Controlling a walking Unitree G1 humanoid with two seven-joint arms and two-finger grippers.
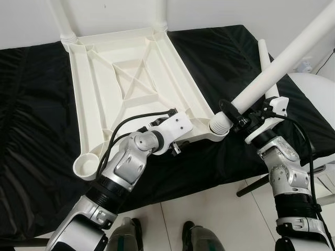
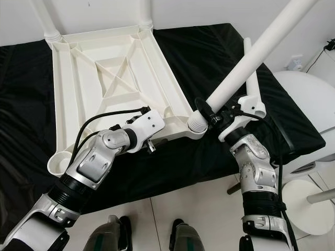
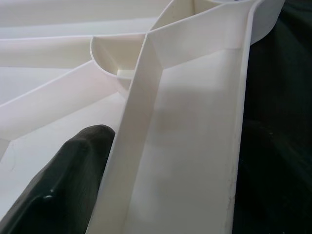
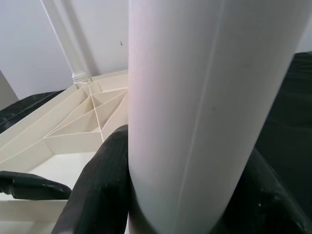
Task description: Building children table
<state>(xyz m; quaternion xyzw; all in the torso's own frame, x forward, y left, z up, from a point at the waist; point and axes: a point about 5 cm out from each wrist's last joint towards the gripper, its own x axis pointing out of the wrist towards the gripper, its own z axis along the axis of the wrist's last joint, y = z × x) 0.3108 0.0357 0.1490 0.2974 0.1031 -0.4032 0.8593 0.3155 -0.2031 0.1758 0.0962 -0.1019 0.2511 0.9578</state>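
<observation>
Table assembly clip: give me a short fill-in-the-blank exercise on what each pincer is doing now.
1. The right pincer is shut on a white table ____.
2. That leg's lower end sits at a corner ____ of the upturned tabletop.
3. The left pincer steadies the tabletop at its near ____.
4. The tabletop lies on a ____ cloth.

Missing words: leg; socket; edge; black

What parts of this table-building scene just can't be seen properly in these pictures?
- Two far legs: tops cut off by the eye views' upper edge.
- Leg in the right gripper: far end runs past the eye views' corner; whether its foot is seated in the corner socket is unclear.
- Left gripper: hidden in the eye views under its white wrist block; in the left wrist view one finger shows beside a tabletop rib.
</observation>
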